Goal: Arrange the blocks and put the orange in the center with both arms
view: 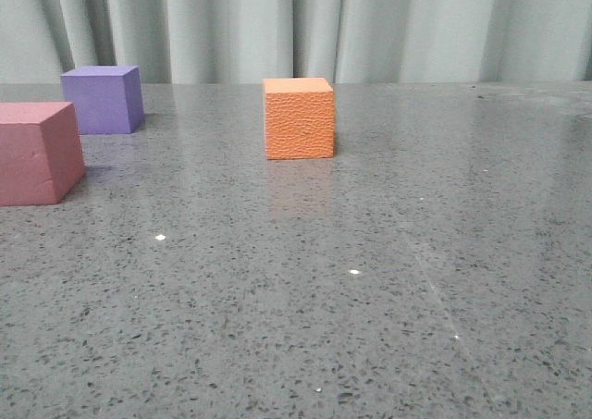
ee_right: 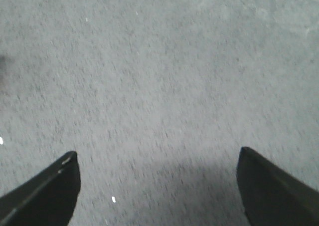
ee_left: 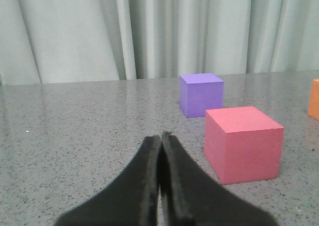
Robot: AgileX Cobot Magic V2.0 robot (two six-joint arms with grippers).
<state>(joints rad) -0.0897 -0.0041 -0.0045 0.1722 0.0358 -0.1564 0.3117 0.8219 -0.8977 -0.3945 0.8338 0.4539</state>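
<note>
On the bench (view: pixel 388 299), the orange cube (view: pixel 298 117) stands mid-table, well apart from the pink-red cube (view: pixel 37 151) and purple cube (view: pixel 103 98) at far left. My left end effector (ee_left: pixel 160 136) is pinched closed, empty, with those two just ahead; it looks nearer them. My right end effector (ee_right: pixel 157 158) gapes open over bare speckled stone.

On your worktop (view: pixel 370 326), the pink-red cube (view: pixel 35 151) at nine o'clock and purple cube (view: pixel 104 98) at ten stand close together; the orange cube (view: pixel 298 117) stands well apart, open worktop all round it.
</note>
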